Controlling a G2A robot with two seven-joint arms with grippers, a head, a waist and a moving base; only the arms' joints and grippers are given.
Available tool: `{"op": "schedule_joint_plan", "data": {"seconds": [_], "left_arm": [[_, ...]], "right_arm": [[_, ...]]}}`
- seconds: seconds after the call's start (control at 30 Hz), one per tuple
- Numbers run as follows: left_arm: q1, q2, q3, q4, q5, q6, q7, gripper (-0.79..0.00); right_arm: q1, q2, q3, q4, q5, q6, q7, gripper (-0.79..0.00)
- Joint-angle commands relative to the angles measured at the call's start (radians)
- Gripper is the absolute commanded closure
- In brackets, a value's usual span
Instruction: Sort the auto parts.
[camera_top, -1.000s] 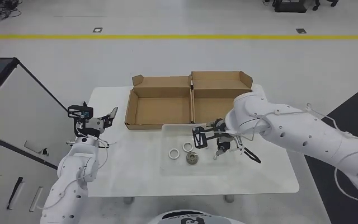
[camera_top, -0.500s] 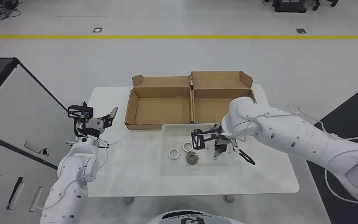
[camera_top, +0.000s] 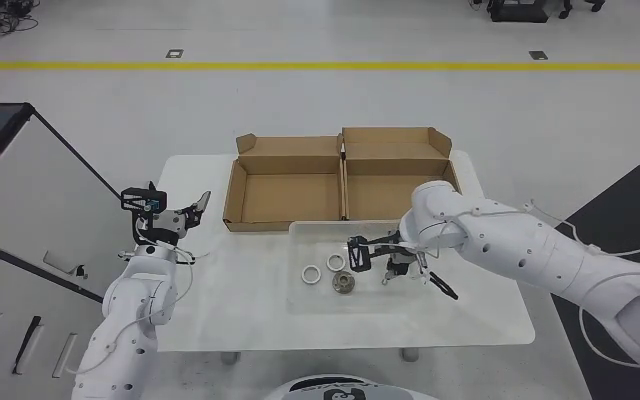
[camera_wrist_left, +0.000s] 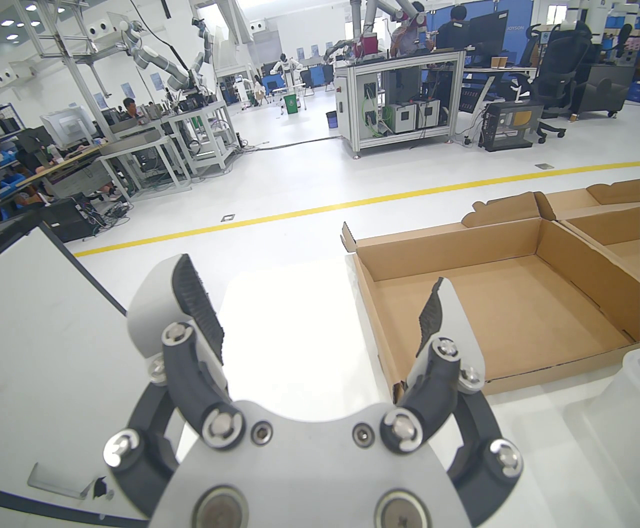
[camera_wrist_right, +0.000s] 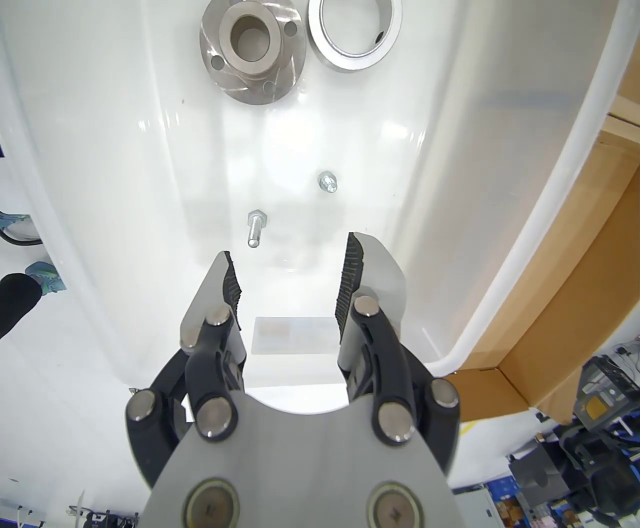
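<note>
Over the white tray (camera_wrist_right: 150, 175) on my side of the table (camera_top: 230, 310), I have the right gripper (camera_wrist_right: 290, 252) hanging low inside the tray walls. Its fingers are spread apart with nothing between them.

Just ahead of the fingertips, two small bolts lie on the tray floor, clear of the pads. The nearer bolt (camera_wrist_right: 256, 227) lies lengthwise with its hex head turned away from the gripper. The other bolt (camera_wrist_right: 327, 181) sits a little further on and to one side.

Beyond the bolts a steel flange (camera_wrist_right: 252, 52) with a raised hub and bolt holes lies flat. A metal ring (camera_wrist_right: 355, 32) lies just beside it, and I cannot tell whether the two touch. From the top view I can see a second ring (camera_top: 312, 274) further toward the tray's left end, apart from the first.

Past the tray's far wall, two open cardboard boxes stand side by side against each other, the left box (camera_top: 285, 198) and the right box (camera_top: 385, 190). Both have their lids folded back on the far side.

Off at the table's left edge, level with the boxes, the left gripper (camera_wrist_left: 310, 272) is held up in the air. Its fingers are wide apart and hold nothing, and it is aimed level toward the far side, past the left of the left box.
</note>
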Motion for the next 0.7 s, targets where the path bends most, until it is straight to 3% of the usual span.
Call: {"op": "schedule_joint_plan", "data": {"seconds": [0.0,0.07,0.33,0.67], "left_arm": [[0.0,0.0,0.0,0.0,0.0,0.0,0.0,-0.785],[0.0,0.0,0.0,0.0,0.0,0.0,0.0,-0.785],[0.0,0.0,0.0,0.0,0.0,0.0,0.0,-0.785],[0.0,0.0,0.0,0.0,0.0,0.0,0.0,-0.785]], "right_arm": [[-0.002,0.001,0.0,0.0,0.006,-0.001,-0.001,-0.449],[-0.005,0.001,0.0,0.0,0.01,0.0,0.0,-0.413],[-0.031,0.003,0.0,-0.001,0.01,-0.001,-0.001,-0.385],[-0.053,0.009,0.003,-0.002,0.007,-0.001,-0.001,-0.382]]}}
